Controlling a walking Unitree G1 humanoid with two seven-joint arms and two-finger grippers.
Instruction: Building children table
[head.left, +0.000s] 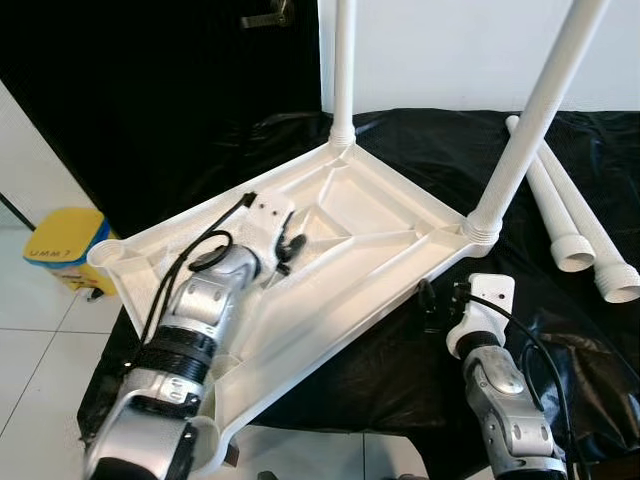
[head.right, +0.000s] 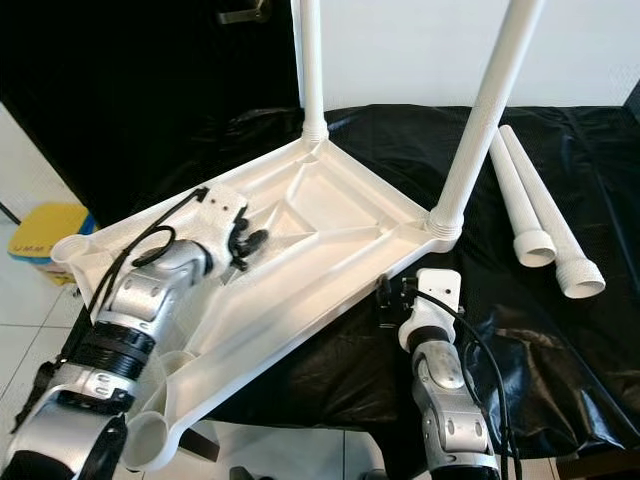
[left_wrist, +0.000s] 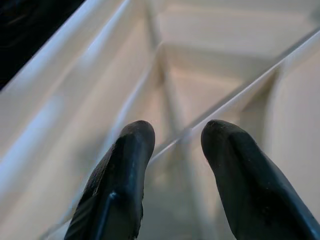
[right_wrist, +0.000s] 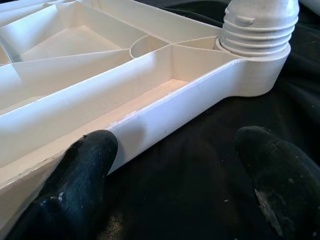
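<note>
A white plastic table top (head.left: 330, 250) lies upside down on a worktop (head.left: 420, 360) covered with black sheeting, ribbed underside up, its near corner overhanging the worktop's front edge. Two white legs stand upright, screwed into sockets: one leg (head.left: 343, 70) at the far corner of the table top, another leg (head.left: 535, 115) at its right corner. The socket at the left corner (head.left: 103, 252) is open and holds no leg. Two loose legs (head.left: 570, 210) lie side by side on the black sheeting near the worktop's right edge, well apart from the table top. The left gripper (head.left: 287, 247) reaches into the ribbed underside, near its middle; in the left wrist view its jaws are released, the two black fingers (left_wrist: 122, 175) straddling a thin rib without clamping it. The right gripper (head.left: 442, 298) sits low at the table top's front right edge, just below the right corner leg; its jaws are spread wide, one finger (right_wrist: 82, 175) touching the outer rim, the other over the black sheeting. A yellow bin (head.left: 65, 245) stands on the tiled floor off the worktop's left side.
</note>
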